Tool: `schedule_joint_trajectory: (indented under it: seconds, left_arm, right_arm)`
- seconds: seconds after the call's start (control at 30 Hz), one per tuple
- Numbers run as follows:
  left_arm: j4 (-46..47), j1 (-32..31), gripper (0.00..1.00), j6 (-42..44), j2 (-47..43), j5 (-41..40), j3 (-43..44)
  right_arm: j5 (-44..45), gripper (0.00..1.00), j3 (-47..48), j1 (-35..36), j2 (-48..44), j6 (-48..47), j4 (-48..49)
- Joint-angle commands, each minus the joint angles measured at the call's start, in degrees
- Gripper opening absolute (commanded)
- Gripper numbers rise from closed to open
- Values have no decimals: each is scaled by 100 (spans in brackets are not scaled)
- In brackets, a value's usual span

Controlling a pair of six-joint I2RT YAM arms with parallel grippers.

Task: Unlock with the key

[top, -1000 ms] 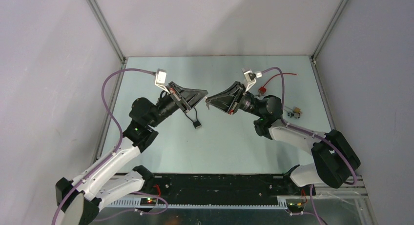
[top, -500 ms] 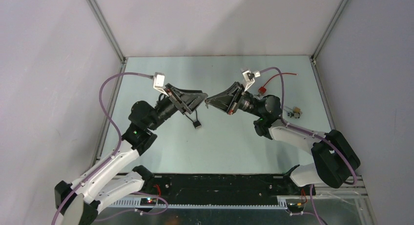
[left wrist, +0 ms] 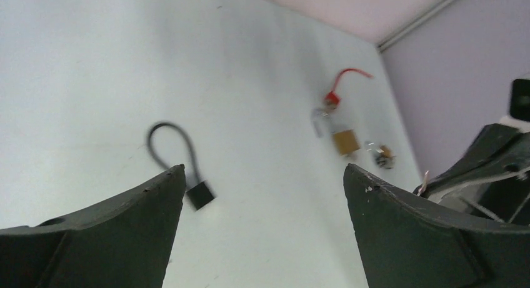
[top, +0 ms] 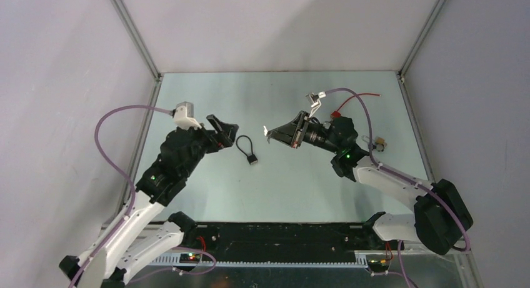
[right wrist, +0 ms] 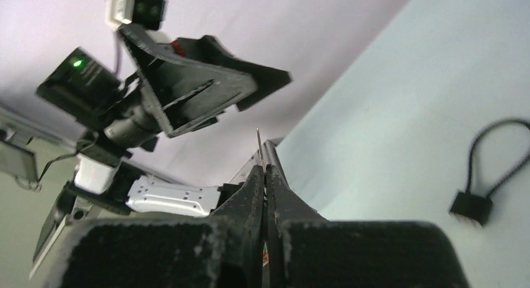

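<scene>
Two arms: both mine, raised over the pale green bench [top: 294, 188], tips facing each other across its middle.
Left fingers [top: 226, 129]: spread wide, with nothing between them.
Right fingers [top: 275, 133]: pressed tight together on the thin silver metal key [top: 265, 132]. From my right wrist only its narrow tip [right wrist: 259, 138] shows past the closed pads [right wrist: 265, 175].
Lock: the small black padlock with a looped black cable shackle [top: 252, 159] lies flat on the bench. It sits at about 4 o'clock from my left fingers and 8 o'clock from the key tip, touching neither.
Lock from the wrists: low between my left fingers [left wrist: 200, 195], and at 4 o'clock from the key [right wrist: 470, 208].
Other lock: a brass padlock with a silver shackle [left wrist: 344, 141] lies well apart, at 2 o'clock from the black one.
Wire: a red wire [left wrist: 347, 74] lies at the brass padlock's 12 o'clock.
</scene>
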Motion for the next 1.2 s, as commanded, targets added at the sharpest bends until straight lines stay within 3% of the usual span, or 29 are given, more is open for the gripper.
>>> schedule_joint_trajectory:
  seconds: [0.0, 0.1, 0.2, 0.4, 0.6, 1.17]
  left_arm:
    - [-1121, 139, 100, 436, -361, -423, 131]
    - [-1402, 236, 100, 163, -345, -528, 50]
    - [-2039, 563, 93, -516, -34, -439, 102]
    - [-2846, 851, 87, -1359, 1268, 21, 368]
    - [-3178, 848, 91, -1423, 2711, 544, 854]
    - [-3160, 527, 92, -1186, 5579, 428, 2785]
  right_arm:
    - [609, 0, 120, -21, -294, -22, -1620]
    - [905, 0, 120, 16, -361, 7, -2304]
    - [1154, 0, 120, 73, -423, -27, -2734]
    - [1306, 0, 105, 62, -573, -224, -3282]
    - [1278, 0, -65, -21, -673, -357, -3281]
    - [980, 0, -503, -356, -786, -415, -2916]
